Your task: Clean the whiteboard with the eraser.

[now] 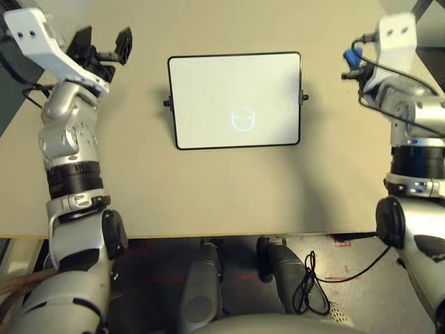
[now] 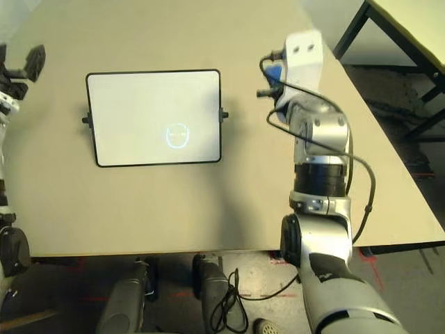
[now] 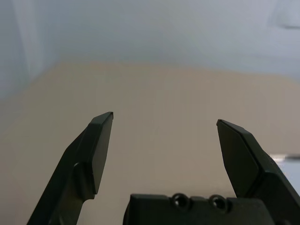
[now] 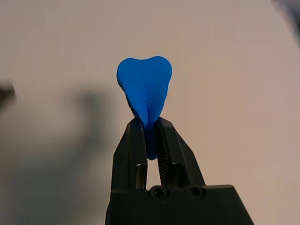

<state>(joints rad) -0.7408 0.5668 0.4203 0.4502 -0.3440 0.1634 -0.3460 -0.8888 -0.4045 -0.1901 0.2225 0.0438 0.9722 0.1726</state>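
The whiteboard (image 1: 235, 101) lies flat in the middle of the table, white inside a thin black frame, with a bluish ring of glare (image 1: 242, 119) and no pen marks that I can see. To the right of the board, above the table, my right gripper (image 4: 149, 123) is shut on the bright blue eraser (image 4: 144, 86), which sticks out beyond the fingertips; the eraser (image 1: 353, 57) also peeks out beside the white wrist. My left gripper (image 1: 104, 40) hovers off the board's far left corner, open with nothing between its fingers (image 3: 96, 150).
The beige table (image 1: 208, 195) spreads bare around the board, and its front edge runs just before my body. A second table with black legs (image 2: 410, 28) stands off to the right. A black cable (image 1: 309, 285) lies on the floor below.
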